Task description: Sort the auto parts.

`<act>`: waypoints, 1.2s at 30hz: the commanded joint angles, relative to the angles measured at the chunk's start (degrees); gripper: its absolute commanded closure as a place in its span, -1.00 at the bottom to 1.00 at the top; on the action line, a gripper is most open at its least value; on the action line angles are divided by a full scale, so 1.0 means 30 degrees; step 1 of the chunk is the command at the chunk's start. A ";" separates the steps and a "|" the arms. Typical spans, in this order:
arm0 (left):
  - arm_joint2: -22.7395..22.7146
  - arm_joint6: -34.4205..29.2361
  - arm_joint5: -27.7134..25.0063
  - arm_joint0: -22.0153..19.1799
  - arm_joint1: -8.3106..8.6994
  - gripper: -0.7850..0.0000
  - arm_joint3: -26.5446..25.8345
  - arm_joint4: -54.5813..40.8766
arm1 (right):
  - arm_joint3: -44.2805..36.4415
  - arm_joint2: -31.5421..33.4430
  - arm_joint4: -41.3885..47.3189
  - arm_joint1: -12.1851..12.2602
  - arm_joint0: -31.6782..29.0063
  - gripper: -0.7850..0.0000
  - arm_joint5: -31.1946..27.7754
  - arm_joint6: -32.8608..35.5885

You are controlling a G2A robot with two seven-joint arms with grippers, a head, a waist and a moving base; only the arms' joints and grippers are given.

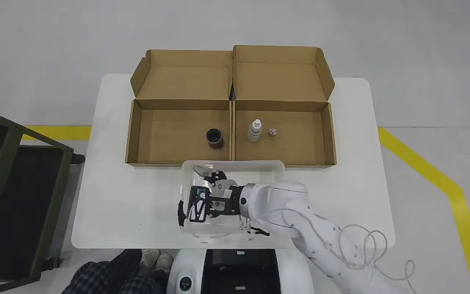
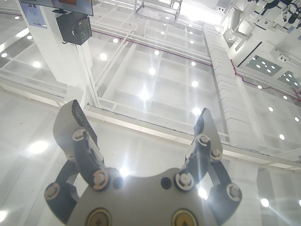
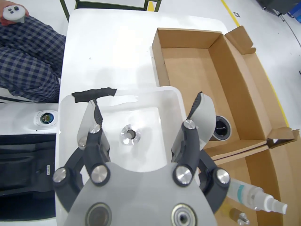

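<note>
White arm (image 1: 323,224), grey right pincer (image 3: 147,98), black ribbed pads (image 3: 98,114), silver screws (image 3: 100,174)

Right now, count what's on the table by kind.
Cardboard boxes: 2
White tray: 1
Black cylinder: 1
Spray bottle: 1
Silver ring in the tray: 1
Small part beside the bottle: 1
Total: 7

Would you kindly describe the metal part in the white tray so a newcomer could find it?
On the white table, a white tray sits beside two cardboard boxes. The metal part lies on its floor, under the right gripper. It is a shiny silver disc with a centre hole, unlike the dark cylinder and spray bottle in the boxes.
</note>
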 commanded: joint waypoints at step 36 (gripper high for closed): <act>0.0000 0.0000 0.0000 0.0000 0.0000 -1.00 0.0000 0.0000 | 0.5231 -0.1050 -0.0663 -0.0116 0.1095 -0.07 -0.0108 -0.1301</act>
